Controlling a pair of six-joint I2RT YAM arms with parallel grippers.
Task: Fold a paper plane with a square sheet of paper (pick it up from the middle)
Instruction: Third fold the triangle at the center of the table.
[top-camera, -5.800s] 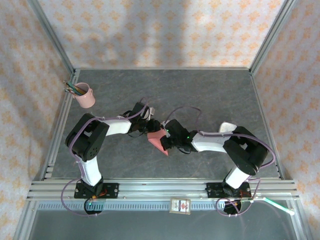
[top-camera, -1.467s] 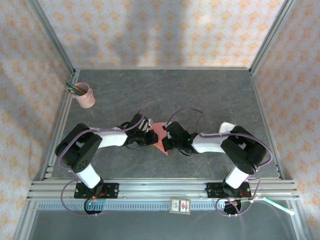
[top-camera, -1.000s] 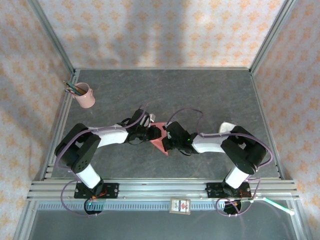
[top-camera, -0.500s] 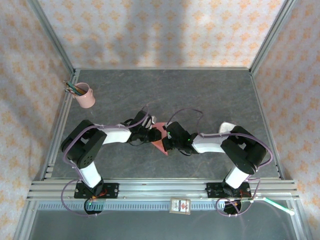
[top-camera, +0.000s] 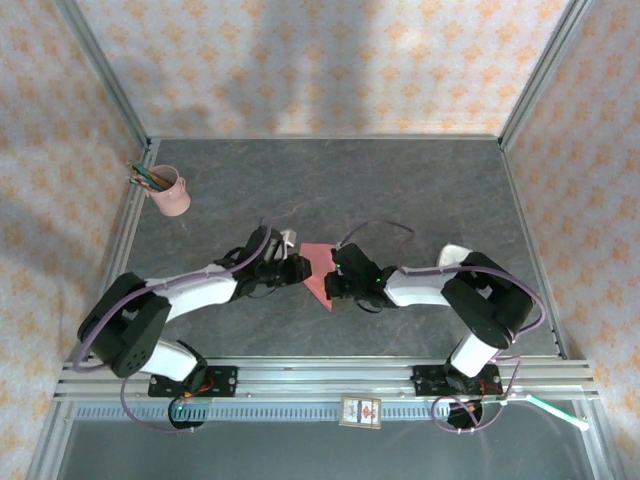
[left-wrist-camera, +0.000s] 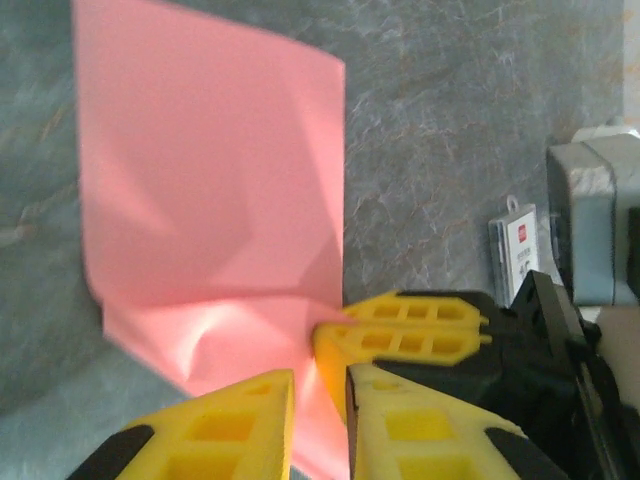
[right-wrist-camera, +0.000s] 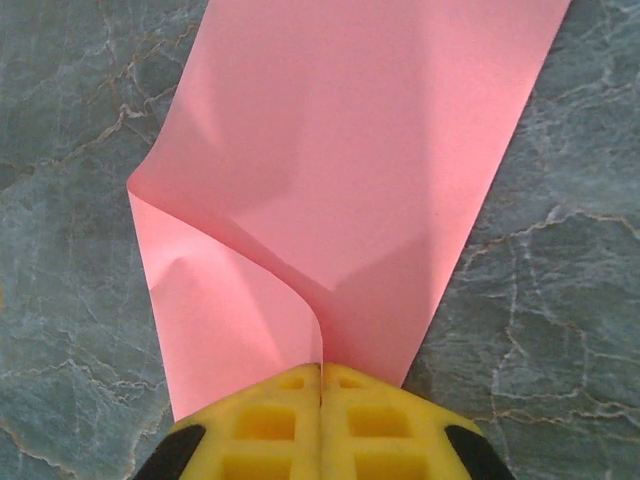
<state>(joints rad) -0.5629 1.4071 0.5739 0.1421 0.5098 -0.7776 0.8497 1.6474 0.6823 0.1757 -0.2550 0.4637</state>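
The right gripper (right-wrist-camera: 322, 378) has its yellow ribbed fingers (right-wrist-camera: 270, 425) pressed flat together on the near edge of the salmon-pink square sheet of paper (right-wrist-camera: 350, 150). The sheet spreads away from those fingertips over the grey marbled table top (right-wrist-camera: 80, 150). Just ahead of the pinch and to its left, one flap curls up and over in a soft, uncreased fold.

The left gripper (left-wrist-camera: 320, 420) hovers above the sheet on the opposite side. Its own yellow fingers (left-wrist-camera: 230, 430) stand narrowly apart, and the paper's lower tip shows through the gap between them. The right gripper's closed fingertips sit just beyond the left gripper's right-hand finger, touching the paper. From above, the sheet lies on the table between the two sets of fingertips.
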